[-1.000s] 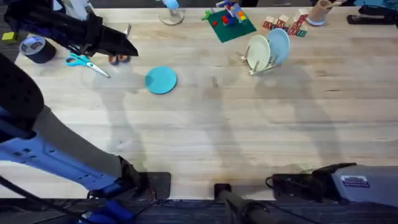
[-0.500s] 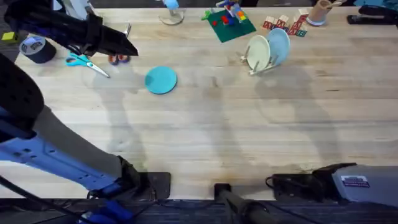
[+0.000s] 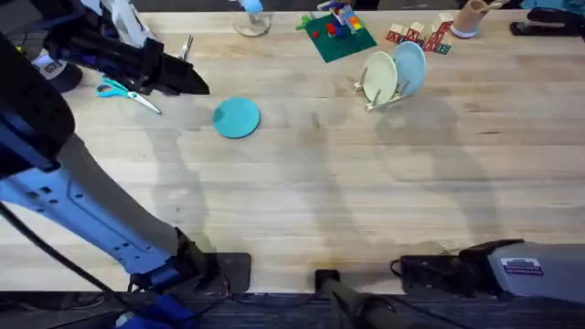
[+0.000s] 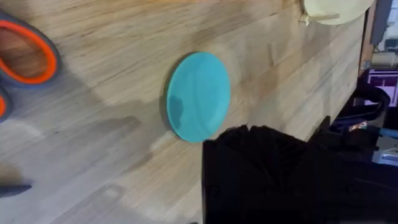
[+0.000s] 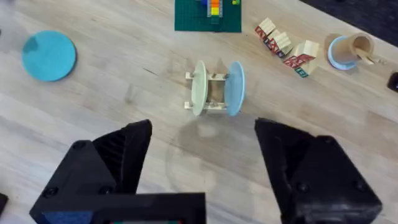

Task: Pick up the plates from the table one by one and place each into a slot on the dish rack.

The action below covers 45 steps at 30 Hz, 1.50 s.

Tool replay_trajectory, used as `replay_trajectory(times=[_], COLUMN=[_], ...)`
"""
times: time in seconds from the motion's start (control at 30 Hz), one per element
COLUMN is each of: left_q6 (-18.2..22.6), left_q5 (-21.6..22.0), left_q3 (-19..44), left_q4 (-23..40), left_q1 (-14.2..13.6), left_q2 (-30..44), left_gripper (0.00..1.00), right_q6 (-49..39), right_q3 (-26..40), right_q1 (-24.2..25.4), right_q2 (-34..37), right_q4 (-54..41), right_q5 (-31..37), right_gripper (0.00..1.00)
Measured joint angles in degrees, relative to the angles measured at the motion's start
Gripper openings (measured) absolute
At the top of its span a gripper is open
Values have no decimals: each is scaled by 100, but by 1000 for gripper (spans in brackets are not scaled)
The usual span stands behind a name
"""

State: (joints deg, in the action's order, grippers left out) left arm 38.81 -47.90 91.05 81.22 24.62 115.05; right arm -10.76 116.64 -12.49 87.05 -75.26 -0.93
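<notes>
Teal plate (image 3: 238, 118) lies flat on the table (image 3: 320, 201) overhead, left gripper (image 3: 187, 80) just beyond it, fingers unclear. Left wrist: plate near orange-handled scissors (image 4: 25, 59). Right wrist: right gripper (image 5: 202, 155) spread apart; dish rack (image 5: 214, 90) holds a cream plate (image 5: 198, 87) and a blue plate (image 5: 236, 87) upright.

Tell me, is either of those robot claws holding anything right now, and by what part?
Nothing is held. The right gripper is open with only table between its fingers. The left gripper hovers short of the teal plate, which lies flat, untouched.

Pale plank desk (image 3: 366, 201) running wide under soft overhead light, faint shadows pooling mid-surface; beyond the far edge, dark clutter, possibly cables and shelving.
</notes>
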Motion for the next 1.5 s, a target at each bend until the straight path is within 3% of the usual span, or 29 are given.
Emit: replay_trajectory(times=[0.5,0.97,1.2,1.5], left_q6=[0,0,-2,-299], left_q5=[31,101,105,245], left_q3=[0,-28,-380,-699], left_q4=[-218,-532,-870,-1426], left_q1=[0,0,0,7], left_q2=[835,843,843,841], left_gripper=[40,41,40,40], right_q6=[0,0,0,0], right_q3=[0,0,0,0], right_q1=[2,0,0,0], right_q2=[0,0,0,0], right_q4=[0,0,0,0], right_q5=[0,0,0,0], right_gripper=[995,996,995,995])
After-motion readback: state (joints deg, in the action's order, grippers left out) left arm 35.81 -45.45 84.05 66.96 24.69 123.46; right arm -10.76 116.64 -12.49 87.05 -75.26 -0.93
